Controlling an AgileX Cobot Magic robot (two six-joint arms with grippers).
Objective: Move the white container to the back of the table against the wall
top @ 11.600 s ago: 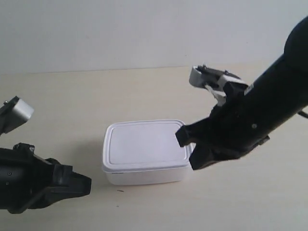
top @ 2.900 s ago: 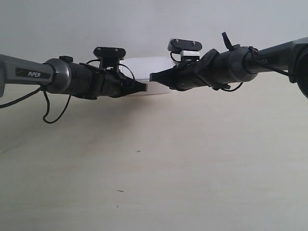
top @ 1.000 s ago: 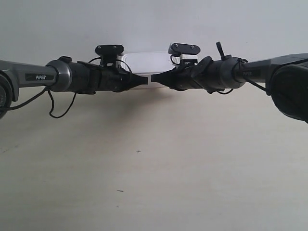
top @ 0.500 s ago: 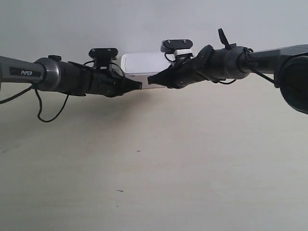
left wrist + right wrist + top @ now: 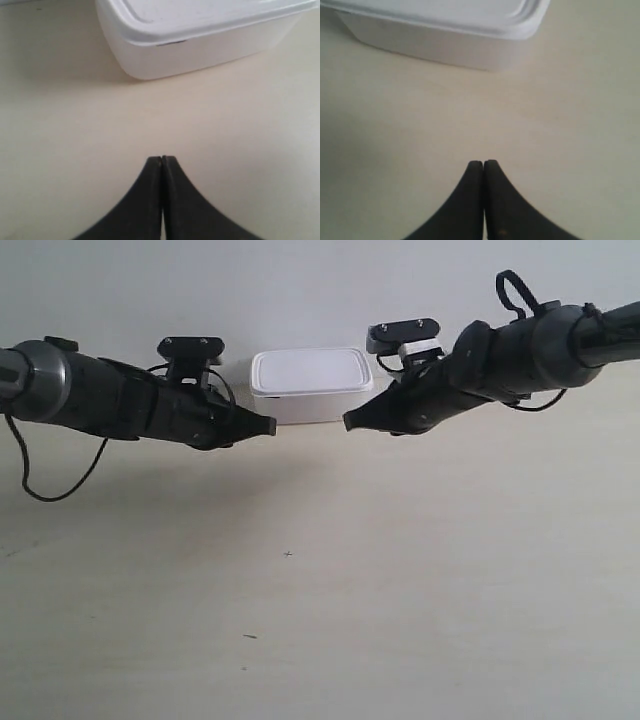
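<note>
The white container (image 5: pixel 310 385) stands lidded at the back of the table (image 5: pixel 330 590), right at the foot of the wall (image 5: pixel 300 290). The arm at the exterior view's left ends in a shut gripper (image 5: pixel 270 426) a little short of the box's front left corner, not touching it. The arm at the exterior view's right has its shut gripper (image 5: pixel 348 423) just off the front right corner. In the left wrist view the gripper (image 5: pixel 161 159) is shut and empty, with the container (image 5: pixel 200 45) ahead. In the right wrist view the gripper (image 5: pixel 483 162) is likewise shut, with the container (image 5: pixel 445 45) ahead of it.
Tiny dark specks (image 5: pixel 288 554) mark the pale tabletop in front of the arms. Cables loop off both arms, one of them (image 5: pixel 60 475) hanging near the table at the exterior view's left.
Both grippers have drawn back from the container's front and spread apart. The box now stands in clear view between them at the wall.
</note>
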